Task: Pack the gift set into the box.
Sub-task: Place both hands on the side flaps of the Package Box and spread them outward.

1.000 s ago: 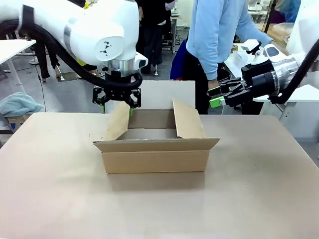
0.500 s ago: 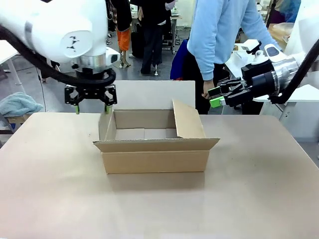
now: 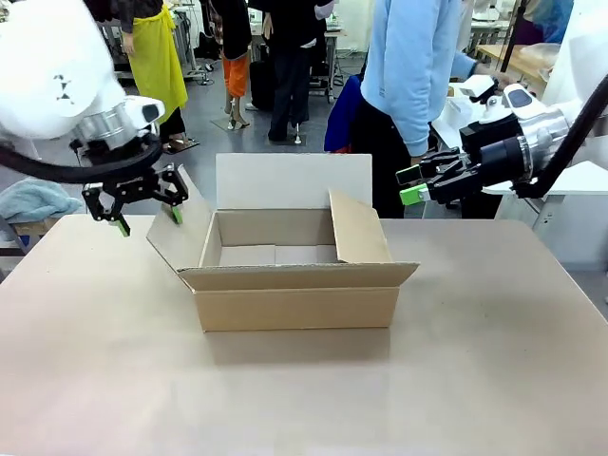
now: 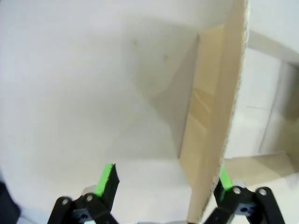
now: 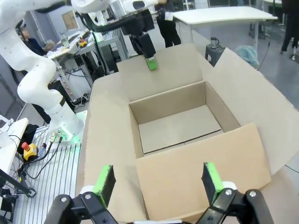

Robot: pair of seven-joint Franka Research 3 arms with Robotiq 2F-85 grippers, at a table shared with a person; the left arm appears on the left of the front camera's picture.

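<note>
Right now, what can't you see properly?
Front view: the near floor of the box, hidden behind its front wall.
Left wrist view: whether the left gripper touches the left flap; the flap hides that spot.
Right wrist view: the floor's near part, behind the right flap.

We see a beige bench (image 3: 494,380), a person in lt-blue top (image 3: 410,66) at its far side, teal cloth (image 3: 36,198) far left, someone w/ yellow apron (image 3: 157,57) in bkgd.

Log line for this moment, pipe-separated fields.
box: flaps open, nothing inside | left gripper: open, astride left flap | right gripper: open, raised right of box
</note>
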